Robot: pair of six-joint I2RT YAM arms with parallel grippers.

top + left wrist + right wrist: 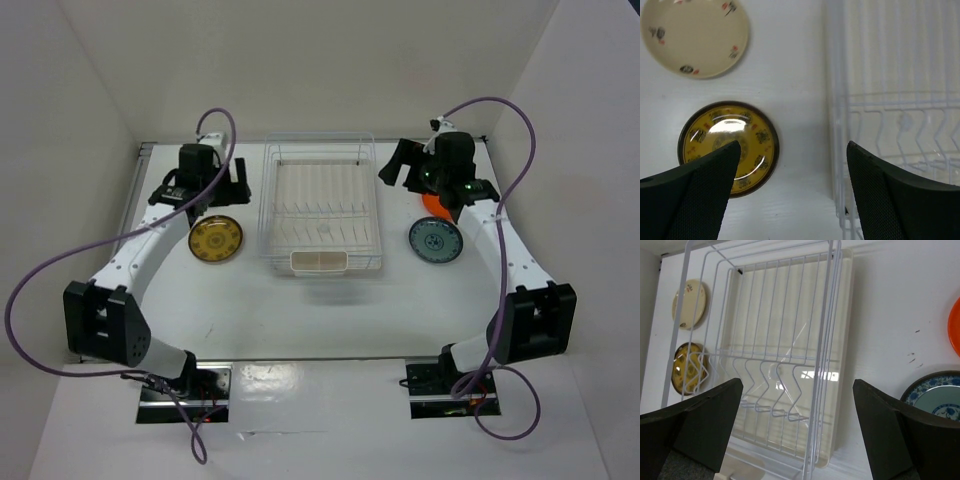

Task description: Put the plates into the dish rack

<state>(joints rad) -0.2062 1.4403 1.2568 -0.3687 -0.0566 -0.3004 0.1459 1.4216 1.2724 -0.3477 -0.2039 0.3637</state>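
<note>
The white wire dish rack (pixel 266 215) stands mid-table with nothing in it. A yellow patterned plate (pixel 215 240) lies flat to its left, and a blue-green patterned plate (pixel 435 241) lies to its right. An orange plate (pixel 432 203) peeks out from under the right arm. The pale beige plate (pixel 695 37) lies beyond the yellow plate (pixel 727 145) in the left wrist view. My left gripper (pixel 793 145) hovers open over bare table between the yellow plate and the rack (pixel 840 100). My right gripper (pixel 797 385) hangs open above the rack's right edge (pixel 842 330), holding nothing.
A small beige holder (pixel 319 262) sits at the rack's near end. White walls enclose the table on the left, back and right. Purple cables loop from both arms.
</note>
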